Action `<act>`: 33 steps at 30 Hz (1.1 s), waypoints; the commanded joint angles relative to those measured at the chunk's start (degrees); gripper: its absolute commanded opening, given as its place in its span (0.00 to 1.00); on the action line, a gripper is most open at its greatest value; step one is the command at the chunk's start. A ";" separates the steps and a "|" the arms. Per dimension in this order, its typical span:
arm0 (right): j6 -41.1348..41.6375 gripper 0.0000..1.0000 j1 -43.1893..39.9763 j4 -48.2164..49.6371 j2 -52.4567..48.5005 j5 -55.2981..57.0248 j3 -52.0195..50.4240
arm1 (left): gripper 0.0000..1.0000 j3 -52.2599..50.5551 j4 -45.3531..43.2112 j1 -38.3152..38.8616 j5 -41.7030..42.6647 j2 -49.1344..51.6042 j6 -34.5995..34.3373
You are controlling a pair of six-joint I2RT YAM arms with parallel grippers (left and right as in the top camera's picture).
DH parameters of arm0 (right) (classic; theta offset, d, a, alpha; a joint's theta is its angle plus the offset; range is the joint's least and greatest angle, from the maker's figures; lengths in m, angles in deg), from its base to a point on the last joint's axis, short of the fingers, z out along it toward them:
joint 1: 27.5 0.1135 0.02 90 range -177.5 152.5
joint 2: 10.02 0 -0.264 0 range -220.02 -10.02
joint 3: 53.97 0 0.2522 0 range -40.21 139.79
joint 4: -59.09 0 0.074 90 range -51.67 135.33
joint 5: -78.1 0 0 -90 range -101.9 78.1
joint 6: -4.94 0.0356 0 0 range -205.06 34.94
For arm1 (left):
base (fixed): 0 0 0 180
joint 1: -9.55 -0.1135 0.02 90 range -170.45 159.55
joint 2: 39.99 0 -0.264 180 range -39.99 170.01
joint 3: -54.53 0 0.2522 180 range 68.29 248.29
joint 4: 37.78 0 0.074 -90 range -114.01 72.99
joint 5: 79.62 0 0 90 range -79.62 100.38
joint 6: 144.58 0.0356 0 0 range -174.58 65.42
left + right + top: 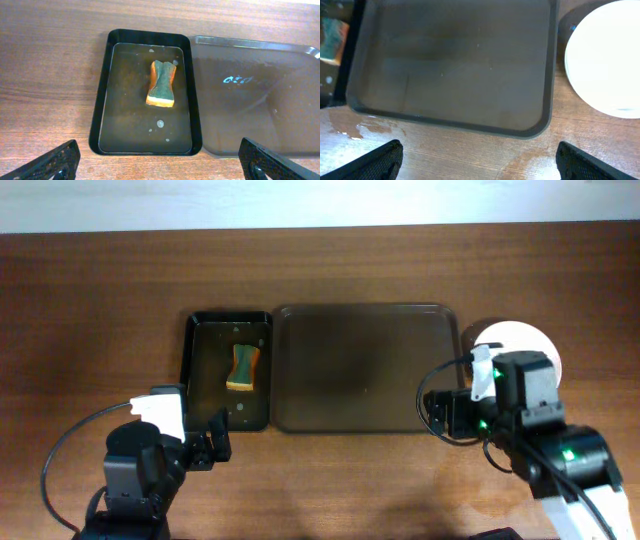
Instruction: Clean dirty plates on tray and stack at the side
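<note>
The brown tray (365,368) lies at the table's middle with nothing on it; it also shows in the left wrist view (255,90) and the right wrist view (455,65). White plain plates (540,345) sit stacked on the table right of the tray, partly hidden by my right arm; their rim shows in the right wrist view (607,55). My left gripper (215,445) is open and empty over the table just in front of the black tray (230,370), its fingers wide apart (157,167). My right gripper (440,412) is open and empty at the brown tray's front right corner (480,160).
The narrow black tray (145,90) holds shallow water and an orange and green sponge (243,368), also seen in the left wrist view (161,84). Wet smears mark the wood in front of the brown tray (350,125).
</note>
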 commanded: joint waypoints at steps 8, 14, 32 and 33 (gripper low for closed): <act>-2.84 0.98 -0.87 17.00 19.76 4.72 -12.79 | 1.00 -0.57 0.11 -0.04 0.00 -0.15 -0.50; -2.84 0.98 -4.74 35.60 47.41 3.65 -36.04 | 1.00 -0.57 0.11 -0.04 -0.02 -0.15 -0.50; -2.86 0.98 -5.18 53.11 56.39 3.04 -58.53 | 1.00 -0.57 0.48 -0.04 -0.02 -0.15 -0.50; -2.84 0.98 -5.18 53.11 56.39 3.04 -58.53 | 1.00 -0.57 0.48 -0.04 -0.02 -0.15 -0.50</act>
